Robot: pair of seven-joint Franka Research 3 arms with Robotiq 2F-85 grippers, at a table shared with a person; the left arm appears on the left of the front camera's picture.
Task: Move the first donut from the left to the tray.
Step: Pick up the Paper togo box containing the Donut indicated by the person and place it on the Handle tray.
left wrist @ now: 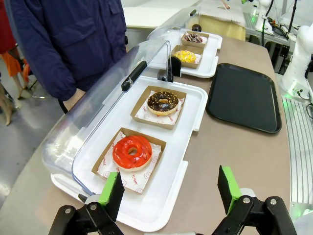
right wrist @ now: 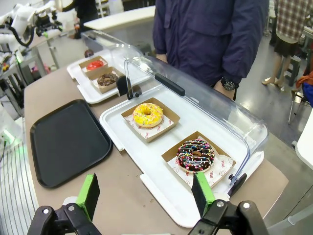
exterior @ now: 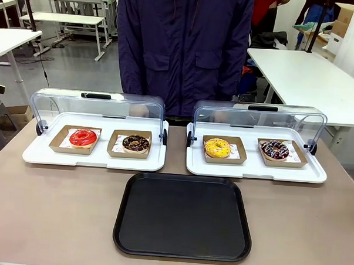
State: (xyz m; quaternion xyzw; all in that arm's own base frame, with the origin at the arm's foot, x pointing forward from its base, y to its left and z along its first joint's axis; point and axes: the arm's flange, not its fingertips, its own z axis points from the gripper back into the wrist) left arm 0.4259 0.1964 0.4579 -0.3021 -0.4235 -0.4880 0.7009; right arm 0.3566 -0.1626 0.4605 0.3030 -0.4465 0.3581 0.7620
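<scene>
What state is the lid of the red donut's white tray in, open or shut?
Open: the clear lid stands tilted back behind the uncovered red donut.

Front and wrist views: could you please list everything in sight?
White plastic trays with raised clear lids: 2, white, far side.
Ring donut with glossy red icing: 1, red, leftmost, left white tray.
Chocolate-iced ring donut: 1, dark brown, same tray, right spot.
Yellow-iced ring donut: 1, yellow, right white tray, left spot.
Chocolate ring donut with coloured sprinkles: 1, dark brown, rightmost.
Small brown cardboard trays: 4, brown, one under each donut.
Large flat black plastic tray: 1, black, table's near middle.
Person in dark blue jacket: 1, far side.
Left gripper: 1, black, green pads, open, near red donut.
Right gripper: 1, same, open, near sprinkled donut.
</scene>
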